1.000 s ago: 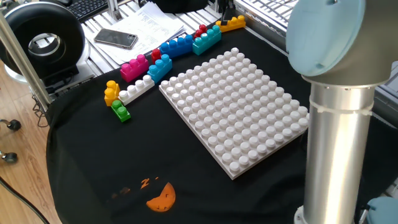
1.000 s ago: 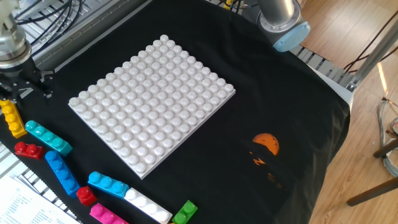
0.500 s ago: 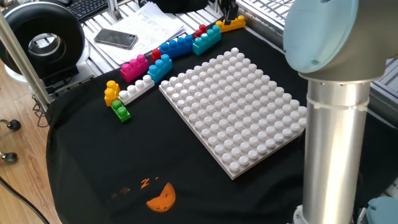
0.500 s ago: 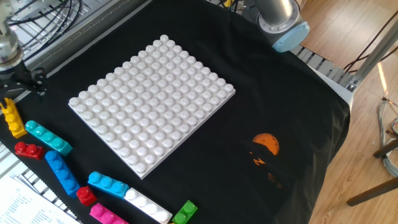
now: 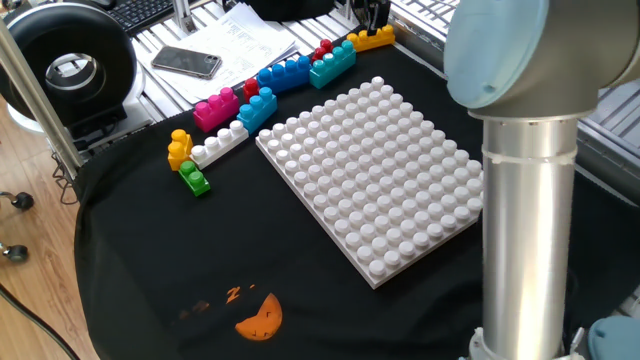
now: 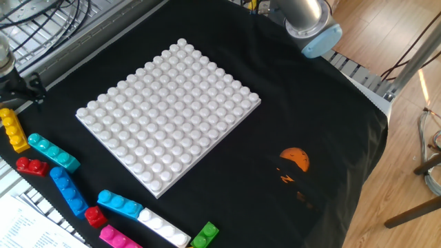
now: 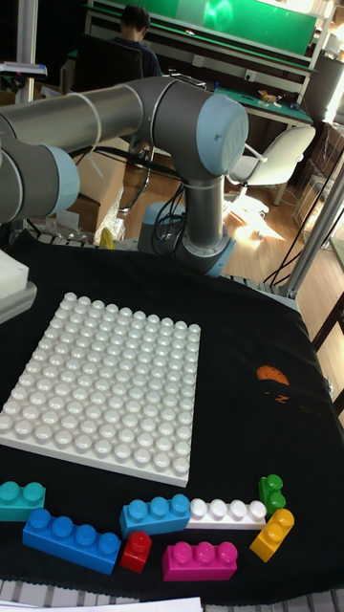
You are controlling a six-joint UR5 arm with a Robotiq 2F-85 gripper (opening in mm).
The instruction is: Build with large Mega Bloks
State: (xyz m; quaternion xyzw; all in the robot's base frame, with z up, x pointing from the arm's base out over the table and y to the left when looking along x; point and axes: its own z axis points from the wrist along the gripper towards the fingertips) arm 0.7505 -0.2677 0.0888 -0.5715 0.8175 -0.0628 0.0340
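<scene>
The large Mega Bloks lie loose in a row beside the white baseplate point(image 5: 375, 170): a yellow-orange one point(image 5: 372, 38), teal point(image 5: 333, 62), dark blue point(image 5: 283, 73), pink point(image 5: 215, 108), light blue point(image 5: 257, 106), white point(image 5: 220, 143), yellow point(image 5: 179, 148), green point(image 5: 194, 179) and two small red ones point(image 5: 322, 47). My gripper point(image 5: 376, 16) hangs just above and behind the yellow-orange brick point(image 6: 12, 129) at the end of the row. It is open and holds nothing. In the other fixed view the gripper point(image 6: 17, 96) is partly cut off by the left edge.
The baseplate point(image 6: 169, 114) carries no bricks. The arm's thick column point(image 5: 530, 230) stands at the table's near right. A phone point(image 5: 186, 62), papers and a round black device point(image 5: 65, 65) lie beyond the cloth. An orange mark point(image 6: 295, 159) is on the black cloth.
The gripper has drifted sideways, away from the yellow-orange brick, toward the table's edge, still with nothing in it. The arm's elbow has shifted slightly. No brick has moved.
</scene>
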